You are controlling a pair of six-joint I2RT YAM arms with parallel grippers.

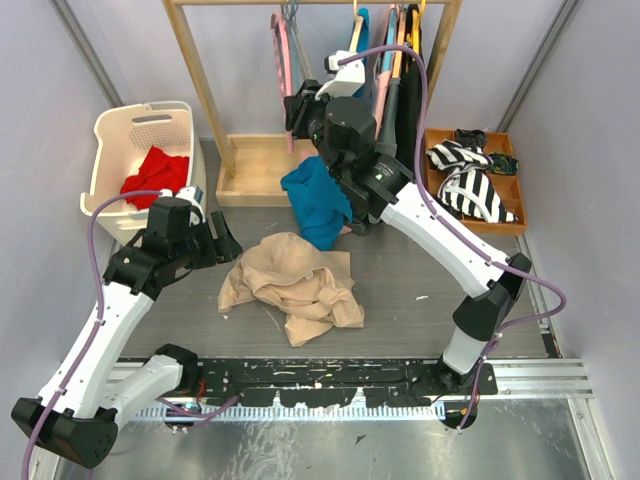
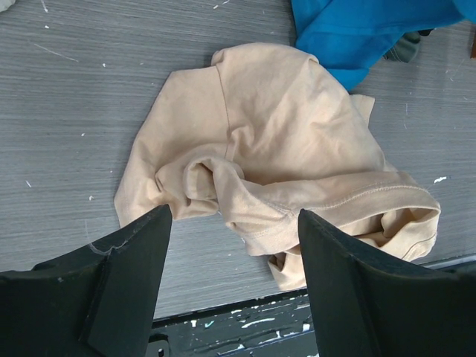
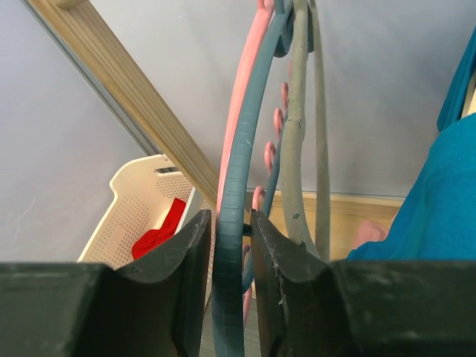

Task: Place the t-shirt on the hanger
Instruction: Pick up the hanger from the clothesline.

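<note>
The right end effector [image 3: 232, 219] is up at the wooden rack [image 3: 126, 97], its fingers set narrow around the arm of a blue-grey hanger [image 3: 234, 163], which appears pinched between them. The pale grey hanger [image 3: 299, 171] hangs just beside it, ungripped, with a pink hanger [image 3: 249, 97] close behind. Across the rig, the left end effector [image 2: 234, 223] hovers with its fingers spread wide and holding nothing. It is aimed at the t-shirt [image 2: 275, 134] from the left and does not touch it. The shirt lies in a crumpled beige heap on the grey surface [image 1: 400, 290], a folded hem and a bunched sleeve turned towards those fingers. A teal garment [image 1: 315, 200] meets the heap's far edge below the rack, and a white basket [image 1: 110, 150] holding a red cloth [image 1: 155, 172] stands off to the left. The step in hand looks like fetching a hanger off the rack, with the shirt not yet picked up. Judging from the grip, the next move calls first for a check of which hanger sits between the fingers. The right arm would likely keep to the blue-grey one, lift its hook clear without dragging its neighbours, and bring it down over the surface. The left arm would then drop to take the shirt by the collar or a shoulder.
</note>
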